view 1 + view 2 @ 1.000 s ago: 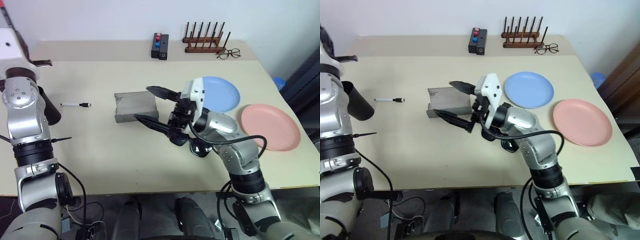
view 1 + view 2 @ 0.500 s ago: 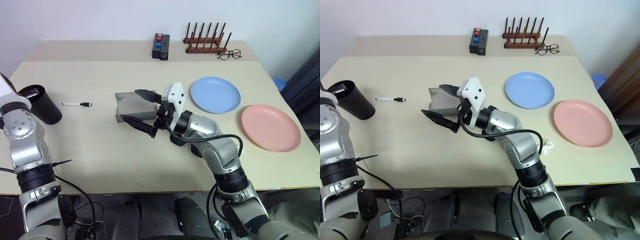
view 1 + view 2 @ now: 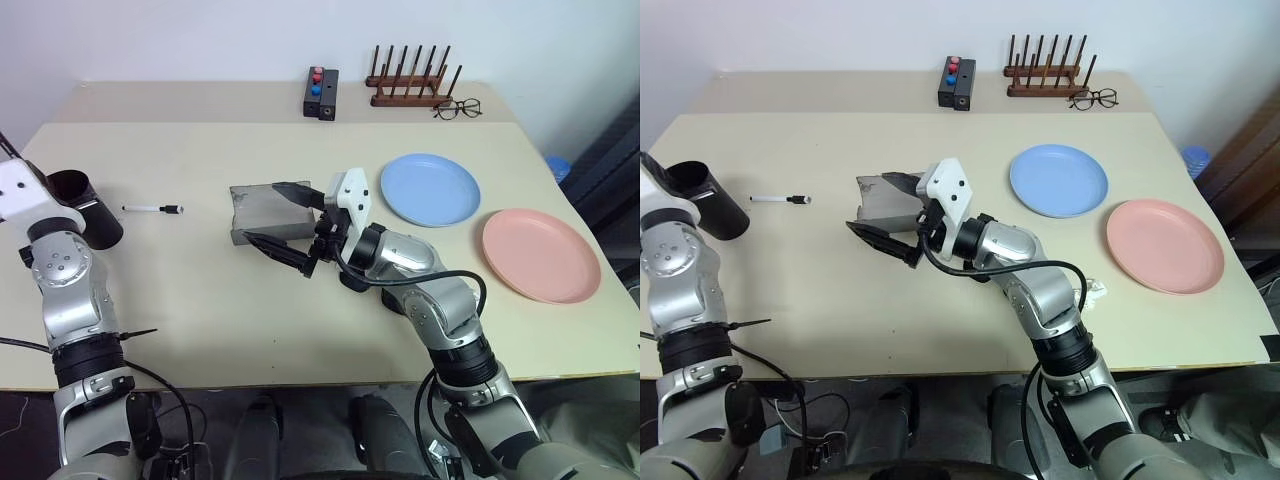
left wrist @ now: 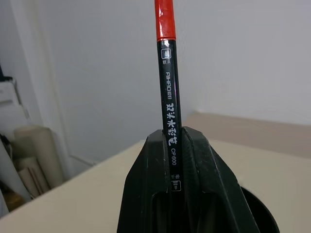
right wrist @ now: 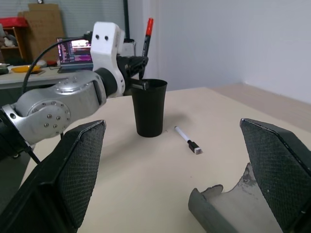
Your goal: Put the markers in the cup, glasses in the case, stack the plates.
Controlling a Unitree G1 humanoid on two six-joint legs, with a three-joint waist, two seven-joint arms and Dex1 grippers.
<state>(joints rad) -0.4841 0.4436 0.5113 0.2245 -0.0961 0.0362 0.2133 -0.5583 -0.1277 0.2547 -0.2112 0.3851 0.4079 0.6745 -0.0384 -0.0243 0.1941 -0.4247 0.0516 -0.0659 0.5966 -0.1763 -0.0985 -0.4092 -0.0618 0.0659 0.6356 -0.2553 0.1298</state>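
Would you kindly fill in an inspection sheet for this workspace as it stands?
Surface: beige table, flat.
Job's things: red-capped black marker in left pincer over dark tapered cup; white marker lying on the table; grey felt case open; light blue plate and salmon pink plate apart, unstacked.
Clutter: wooden peg rack, wire-rimmed spectacles, black button box.
Grippers: left shut on marker; right pincer open by the case.
Cables: one along right forearm.
Surroundings: white wall.
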